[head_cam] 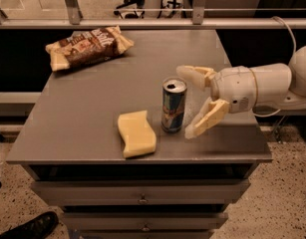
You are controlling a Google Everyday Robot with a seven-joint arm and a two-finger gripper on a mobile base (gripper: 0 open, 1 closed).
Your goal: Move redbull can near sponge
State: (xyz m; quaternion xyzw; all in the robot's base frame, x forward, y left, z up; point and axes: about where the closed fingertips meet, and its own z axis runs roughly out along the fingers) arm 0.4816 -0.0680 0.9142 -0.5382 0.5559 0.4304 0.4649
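Observation:
The redbull can [173, 105] stands upright on the grey table [92, 93], a blue-and-silver slim can with a silver top. The pale yellow sponge [136, 133] lies flat just to its left, a small gap apart, near the table's front edge. My gripper [188, 101] is to the right of the can, open, with one finger behind the can's right side and the other lower in front. The fingers no longer touch the can.
A brown and tan snack bag [87, 46] lies at the back left of the table. The table's front edge runs just below the sponge, with drawers [142, 198] under it. A railing [152, 14] stands behind the table.

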